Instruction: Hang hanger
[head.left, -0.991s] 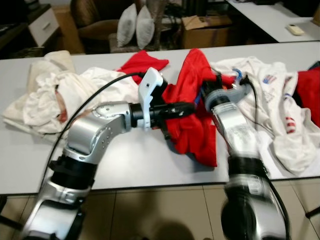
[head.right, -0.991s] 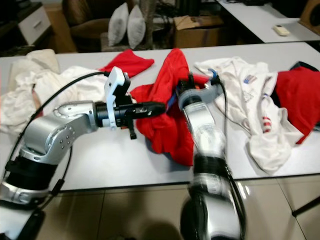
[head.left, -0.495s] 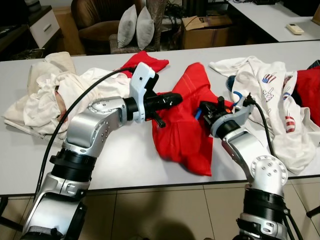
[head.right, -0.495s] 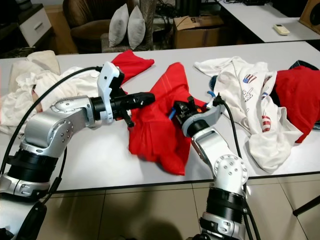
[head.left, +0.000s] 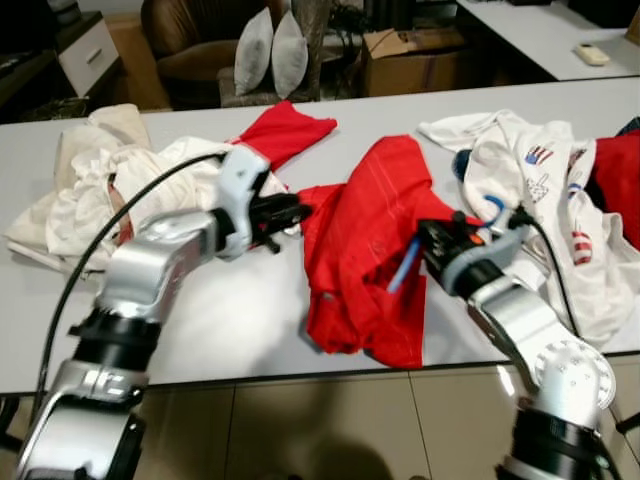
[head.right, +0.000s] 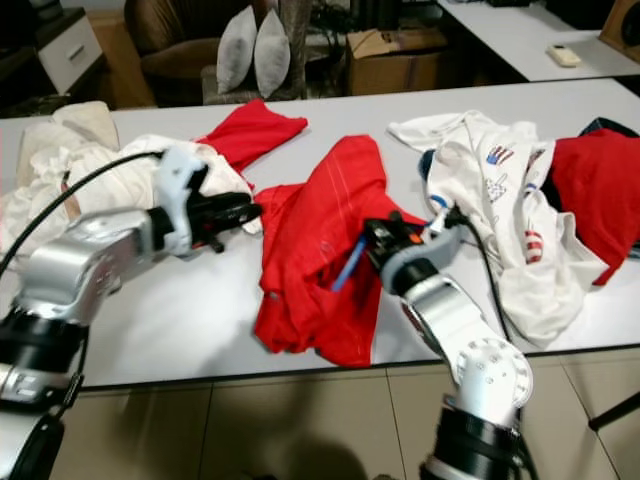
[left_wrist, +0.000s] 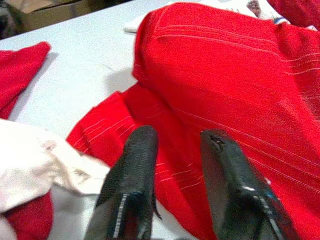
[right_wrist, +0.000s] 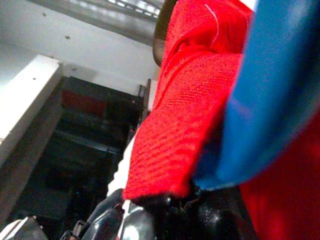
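Observation:
A red shirt (head.left: 362, 250) lies crumpled in the middle of the grey table (head.left: 230, 320). A blue hanger (head.left: 403, 265) pokes out of the shirt's right side, and its blue hook (head.left: 492, 206) curls up behind my right wrist. My right gripper (head.left: 437, 244) is shut on the hanger together with a fold of red cloth; the right wrist view has the blue hanger (right_wrist: 270, 100) and red shirt (right_wrist: 185, 130) pressed close. My left gripper (head.left: 287, 211) stands open at the shirt's left edge, its fingers (left_wrist: 136, 165) empty just above the red shirt (left_wrist: 225, 75).
A heap of white clothes (head.left: 95, 185) lies at the left. A white printed shirt (head.left: 535, 170) and another red garment (head.left: 615, 185) lie at the right. A red cloth (head.left: 288, 130) sits at the back. Beyond the table stand an armchair with pillows (head.left: 270, 50) and a cardboard box (head.left: 410, 60).
My left gripper has drawn back leftward off the red shirt. My right gripper has shifted nearer the table's front with the hanger, and the shirt has been dragged and reshaped.

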